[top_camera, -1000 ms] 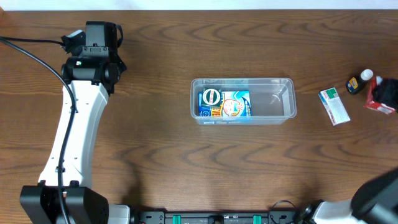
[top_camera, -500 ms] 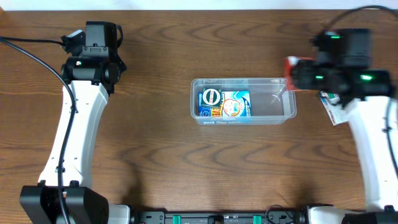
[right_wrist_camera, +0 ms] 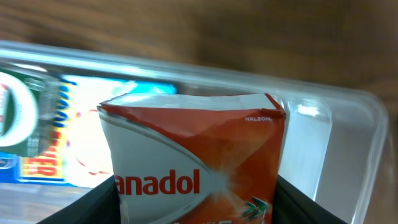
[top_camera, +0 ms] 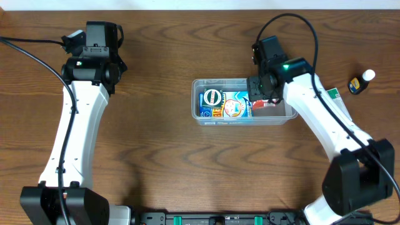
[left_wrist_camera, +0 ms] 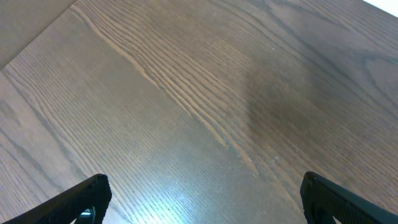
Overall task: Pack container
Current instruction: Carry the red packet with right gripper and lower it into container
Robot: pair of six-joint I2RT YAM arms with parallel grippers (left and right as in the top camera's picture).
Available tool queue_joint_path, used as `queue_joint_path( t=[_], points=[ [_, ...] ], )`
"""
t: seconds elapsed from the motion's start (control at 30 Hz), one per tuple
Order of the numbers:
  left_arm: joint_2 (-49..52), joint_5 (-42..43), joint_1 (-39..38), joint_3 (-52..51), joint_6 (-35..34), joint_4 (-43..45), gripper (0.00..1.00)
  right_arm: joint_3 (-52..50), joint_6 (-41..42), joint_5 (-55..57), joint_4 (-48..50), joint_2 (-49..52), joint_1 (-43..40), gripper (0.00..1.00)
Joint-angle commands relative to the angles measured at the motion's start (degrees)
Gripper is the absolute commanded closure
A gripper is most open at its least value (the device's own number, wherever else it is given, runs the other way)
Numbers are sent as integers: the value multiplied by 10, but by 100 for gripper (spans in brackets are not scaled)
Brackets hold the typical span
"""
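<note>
Over the middle of the table [top_camera: 162, 150] lies the container [top_camera: 275, 120], a clear tub set lengthwise from left to right. A blue carton [top_camera: 226, 104] lies flat in its left half. The right gripper [right_wrist_camera: 196, 204] hangs straight above the tub's right half, just right of the carton, so the container sits directly under that hand.

Between its fingers [right_wrist_camera: 93, 205] stands a red box [right_wrist_camera: 193, 143] with white lettering. Each finger lies against one side of the box, parted only as far as the box is wide, but the jaws are opening rather than clamping. From the wrist camera the tub's clear wall and rounded corner curve behind and to the right of the box, with the blue carton showing to its left. From overhead the box falls inside the tub's outline, between the carton and the right end wall. Whether it touches the floor of the tub, I cannot tell.

Far off to the left, the left gripper [left_wrist_camera: 205, 199] hangs over bare wood near the far edge — jaws spread wide, nothing between them, well apart from the container.

On the right, beyond the right arm, a small bottle [top_camera: 359, 83] with a white cap lies near the table's edge.
</note>
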Motion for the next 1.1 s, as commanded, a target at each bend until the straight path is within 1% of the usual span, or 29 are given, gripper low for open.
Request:
queue_joint_path(
  t=[0.0, 0.1, 0.27, 0.5, 0.67, 0.8, 1.07],
  points=[
    [-3, -9, 2, 4, 6, -2, 2, 7, 35, 23, -17, 1, -2, 37],
    [-3, -9, 2, 4, 6, -2, 2, 5, 35, 23, -34, 1, -3, 35],
    [-3, -9, 2, 4, 5, -2, 2, -13, 45, 23, -39, 1, -5, 36],
    [-3, -9, 2, 4, 5, -2, 2, -61, 55, 23, 16, 1, -19, 36],
    [-3, -9, 2, 4, 6, -2, 2, -79, 48, 23, 54, 1, -33, 36],
    [-3, -9, 2, 4, 5, -2, 2, -94, 27, 21, 81, 1, -35, 36],
    [-3, -9, 2, 4, 6, -2, 2, -144, 27, 20, 139, 1, -35, 36]
  ],
)
